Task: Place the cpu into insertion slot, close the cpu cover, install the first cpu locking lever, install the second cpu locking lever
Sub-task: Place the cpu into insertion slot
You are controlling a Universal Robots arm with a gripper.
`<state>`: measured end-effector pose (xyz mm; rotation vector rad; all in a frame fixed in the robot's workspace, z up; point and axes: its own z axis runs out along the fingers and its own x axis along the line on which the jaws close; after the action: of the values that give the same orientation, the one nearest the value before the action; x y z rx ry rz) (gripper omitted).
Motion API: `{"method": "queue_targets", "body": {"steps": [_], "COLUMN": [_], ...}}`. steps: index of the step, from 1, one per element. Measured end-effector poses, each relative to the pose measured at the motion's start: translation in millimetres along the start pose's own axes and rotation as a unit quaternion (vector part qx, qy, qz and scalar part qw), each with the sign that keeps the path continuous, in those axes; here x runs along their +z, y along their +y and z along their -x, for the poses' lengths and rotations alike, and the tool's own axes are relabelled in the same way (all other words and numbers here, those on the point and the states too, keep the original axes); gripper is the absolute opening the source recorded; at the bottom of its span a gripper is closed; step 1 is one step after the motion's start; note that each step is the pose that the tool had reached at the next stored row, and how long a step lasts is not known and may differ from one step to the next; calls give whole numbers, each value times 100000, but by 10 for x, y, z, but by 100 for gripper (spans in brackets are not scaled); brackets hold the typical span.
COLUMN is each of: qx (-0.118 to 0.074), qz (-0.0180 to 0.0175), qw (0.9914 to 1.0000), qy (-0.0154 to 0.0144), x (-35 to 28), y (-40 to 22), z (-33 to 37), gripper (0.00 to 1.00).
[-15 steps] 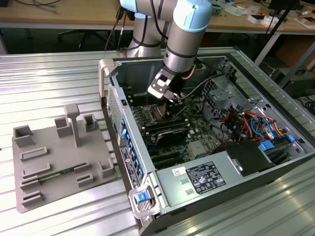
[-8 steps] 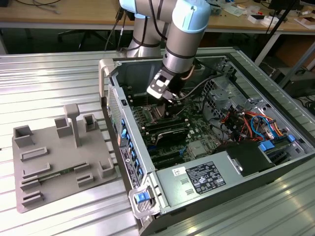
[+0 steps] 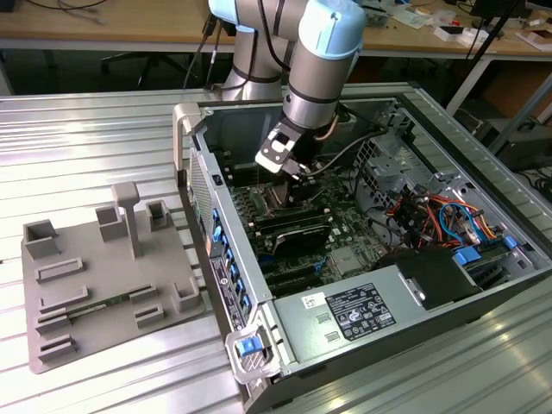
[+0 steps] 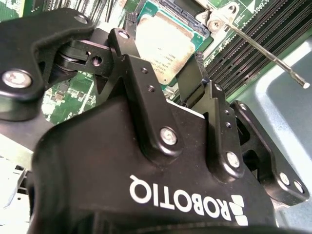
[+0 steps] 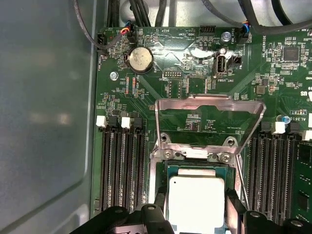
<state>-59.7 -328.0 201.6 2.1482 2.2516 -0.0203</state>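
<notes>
Print on the green board (image 5: 146,97) was too small to read reliably. The cpu (image 5: 196,197), a silvery square with faint markings, sat in the insertion slot (image 5: 168,170). The cpu cover (image 5: 209,103) stood raised on its hinge. The tool (image 5: 192,214) straddled the cpu, fingers (image 4: 192,80) closed on its two edges.

Your arm (image 3: 315,60) is reaching down into the open computer case (image 3: 483,285), its gripper (image 4: 183,87) hanging just above the motherboard (image 5: 195,97), fingers (image 4: 192,80) closed on the cpu.
</notes>
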Motion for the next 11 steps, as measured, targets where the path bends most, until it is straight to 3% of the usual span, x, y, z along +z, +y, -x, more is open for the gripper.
{"method": "queue_targets", "body": {"steps": [11], "qx": [926], "qz": [-41], "qw": [99996], "qy": [-21], "x": [40], "y": [-24], "z": [-4], "gripper": [55]}}
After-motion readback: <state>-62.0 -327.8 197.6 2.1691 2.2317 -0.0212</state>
